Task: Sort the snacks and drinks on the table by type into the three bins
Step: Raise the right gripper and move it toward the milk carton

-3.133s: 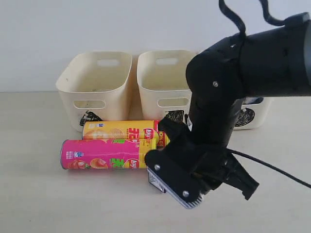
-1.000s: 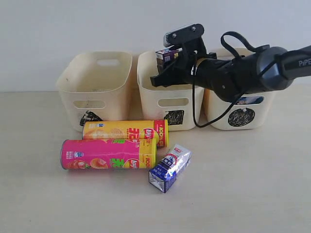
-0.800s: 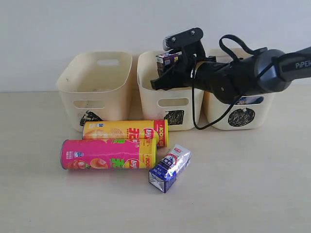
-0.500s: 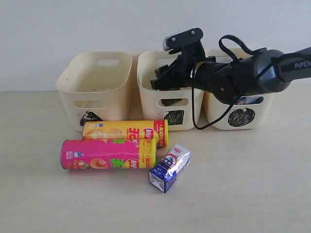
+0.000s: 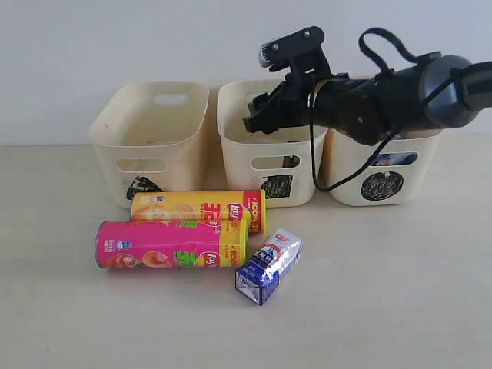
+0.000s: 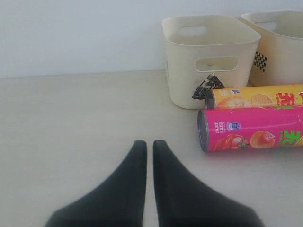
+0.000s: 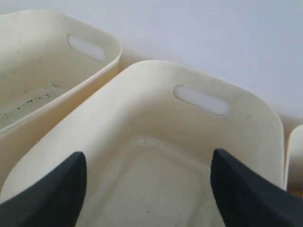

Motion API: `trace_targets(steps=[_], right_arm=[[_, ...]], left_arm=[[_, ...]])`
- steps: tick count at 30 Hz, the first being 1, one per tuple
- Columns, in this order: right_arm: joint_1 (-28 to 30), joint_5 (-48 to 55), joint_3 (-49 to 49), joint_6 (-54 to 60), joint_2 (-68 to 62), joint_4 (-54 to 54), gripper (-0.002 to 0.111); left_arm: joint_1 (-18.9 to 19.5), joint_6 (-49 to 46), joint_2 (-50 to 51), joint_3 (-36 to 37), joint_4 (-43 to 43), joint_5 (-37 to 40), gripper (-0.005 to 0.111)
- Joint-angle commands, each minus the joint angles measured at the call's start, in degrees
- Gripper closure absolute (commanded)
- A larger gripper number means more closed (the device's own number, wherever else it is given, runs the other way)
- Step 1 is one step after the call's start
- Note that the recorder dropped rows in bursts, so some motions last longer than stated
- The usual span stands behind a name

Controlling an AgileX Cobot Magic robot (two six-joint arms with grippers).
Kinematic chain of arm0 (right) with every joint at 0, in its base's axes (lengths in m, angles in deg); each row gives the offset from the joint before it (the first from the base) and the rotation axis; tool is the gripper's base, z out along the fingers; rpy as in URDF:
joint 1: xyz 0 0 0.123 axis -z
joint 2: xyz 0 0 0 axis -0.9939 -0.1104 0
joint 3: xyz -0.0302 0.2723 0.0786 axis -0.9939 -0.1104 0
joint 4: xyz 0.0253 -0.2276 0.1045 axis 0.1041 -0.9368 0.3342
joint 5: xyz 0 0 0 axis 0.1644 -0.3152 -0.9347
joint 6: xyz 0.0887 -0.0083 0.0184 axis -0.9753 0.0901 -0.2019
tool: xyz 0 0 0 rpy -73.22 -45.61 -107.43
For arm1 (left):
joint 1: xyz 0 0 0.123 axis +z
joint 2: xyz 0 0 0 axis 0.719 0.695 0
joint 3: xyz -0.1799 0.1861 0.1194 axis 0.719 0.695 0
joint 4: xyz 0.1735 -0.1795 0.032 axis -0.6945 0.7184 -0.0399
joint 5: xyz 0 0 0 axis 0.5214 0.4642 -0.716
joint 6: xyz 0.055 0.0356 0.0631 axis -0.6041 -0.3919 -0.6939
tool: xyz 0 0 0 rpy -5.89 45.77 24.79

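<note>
**Item: dark purple carton** point(image 5: 290, 161). A second ago it is clamped in the right tool point(image 5: 257, 115), high over the square-marked middle bin point(image 5: 231, 154). Now it is out of that tool. A dark sliver behind the bin's front handle slot is most likely the carton, lying inside. The right wrist view shows only bare bin floor, so its exact lie cannot be told.

**Right tool.** Released and empty, jaws wide apart. It hangs above the middle bin's rim, a little higher than half a second ago.

**Meaning for the task.** One drink counts as sorted, which likely makes the middle bin the drinks bin.

**Items left on the desk** point(image 5: 400, 292), all unmoved through the drop:
- Blue-and-white carton point(image 5: 268, 267), lying on its side just beside the pink tube's end. As the other drink, it probably goes to the same bin.
- Pink tube point(image 5: 171, 244) and yellow tube point(image 5: 197, 209), lying side by side and touching, in front of the bins.

**Other bins.**
- Triangle-marked left bin point(image 5: 115, 146): no contents visible.
- Circle-marked right bin point(image 5: 407, 177): something blue shows through its slot, too hidden to name.

**Left tool** point(image 6: 147, 144). High over bare desk and well clear of the tubes, jaws drawn to a thin slit, gripping nothing.
</note>
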Motion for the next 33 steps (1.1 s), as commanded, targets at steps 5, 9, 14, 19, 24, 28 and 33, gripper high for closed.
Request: trace_targets(steps=[5,9,14,19,24,28,33], right_arm=[[0.5,19.3,0.4,2.0,8.1,0.0,0.042],[0.5,28.3,0.4,6.0,11.2,0.0,0.042],[0.3,39.3,0.4,11.3,14.0,0.2,0.042],[0.3,48.5,0.4,17.8,15.1,0.5,0.042],[0.3,52.8,0.4,31.3,15.1,10.0,0.052],[0.3,55.3,0.4,41.7,15.1,19.8,0.084],[0.3,60.0,0.4,55.0,14.9,25.0,0.108]], left_arm=[[0.1,-0.4,-0.2,0.2,-0.1,-0.3,0.103],[0.1,-0.4,-0.2,0.2,-0.1,-0.2,0.103],[0.1,-0.4,-0.2,0.2,-0.1,-0.1,0.103],[0.1,-0.4,-0.2,0.2,-0.1,-0.1,0.103],[0.1,-0.4,-0.2,0.2,-0.1,-0.1,0.103],[0.1,-0.4,-0.2,0.2,-0.1,-0.1,0.103],[0.1,-0.4,-0.2,0.2,-0.1,-0.3,0.103]])
